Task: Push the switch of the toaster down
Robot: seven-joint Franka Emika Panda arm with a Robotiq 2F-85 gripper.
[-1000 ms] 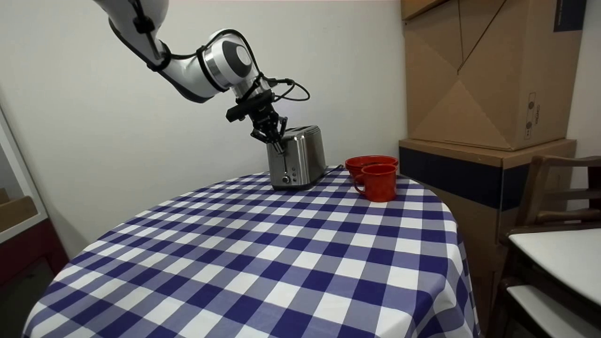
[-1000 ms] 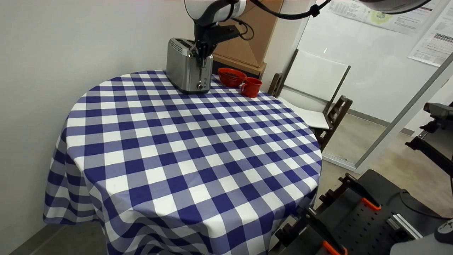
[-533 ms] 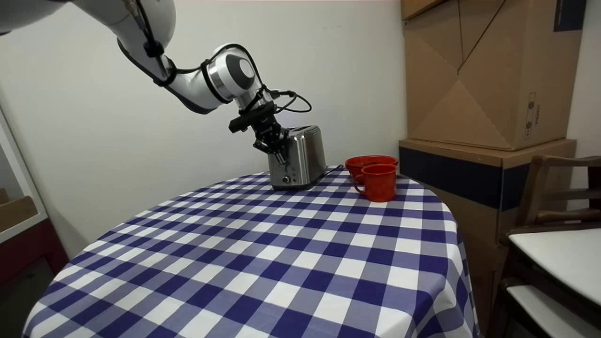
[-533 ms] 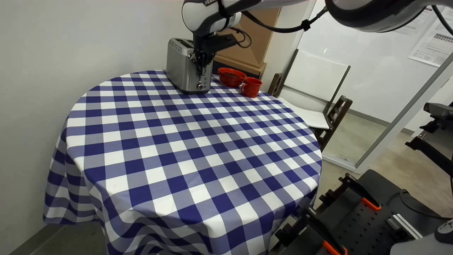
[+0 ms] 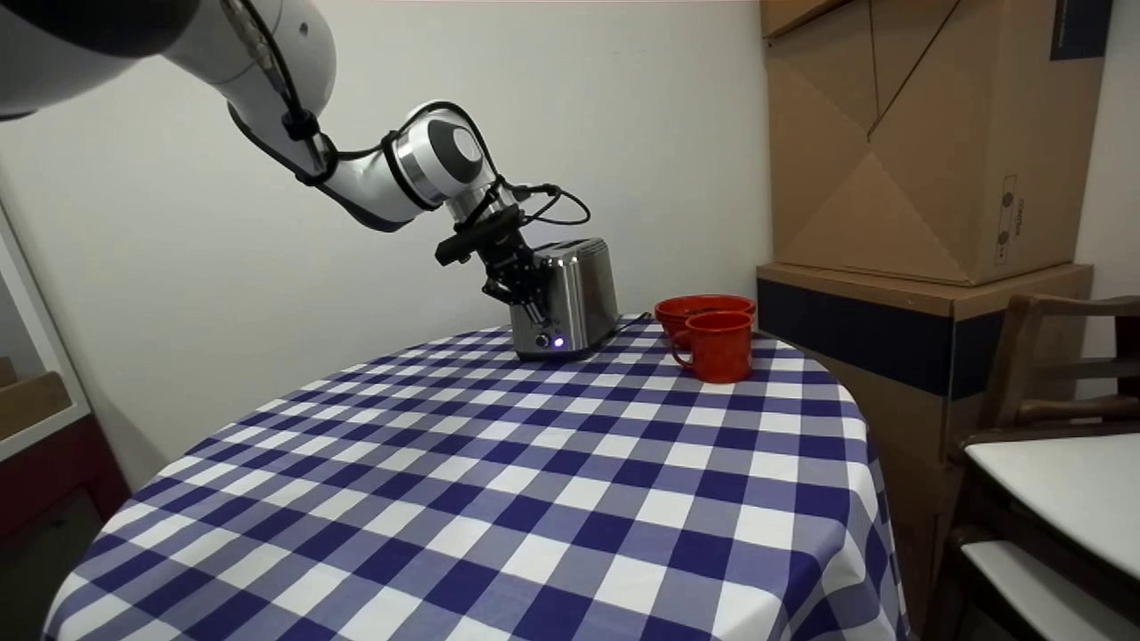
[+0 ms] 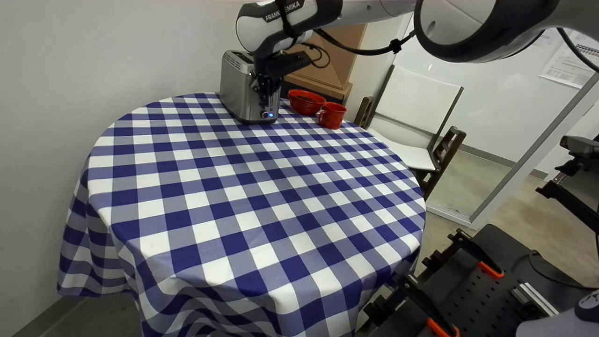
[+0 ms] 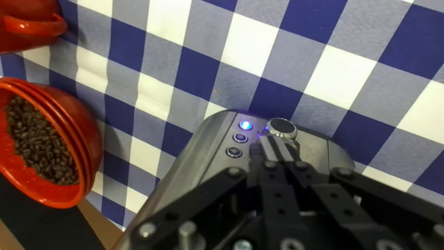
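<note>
The silver toaster (image 5: 583,294) stands upright at the far side of the table; it also shows in an exterior view (image 6: 236,89) and in the wrist view (image 7: 194,149). My gripper (image 7: 275,147) is shut, with its fingertips together and nothing visible between them. The fingertips are low on the toaster's front panel, just above the round dial (image 7: 282,126). In both exterior views the gripper (image 5: 536,313) points down along this front face. The switch is hidden or mostly covered by the fingers. A button (image 7: 245,125) beside the dial glows blue.
A red mug (image 5: 720,345) and red bowls (image 5: 699,307) stand beside the toaster; the wrist view shows dark beans (image 7: 40,142) in the top bowl. A checkered cloth (image 5: 499,481) covers the table. Large cardboard boxes (image 5: 891,178) and a wall are behind.
My gripper has moved down along the toaster's front, from near its top to just above the dial. The blue light on the toaster has come on. The toaster has not moved.
</note>
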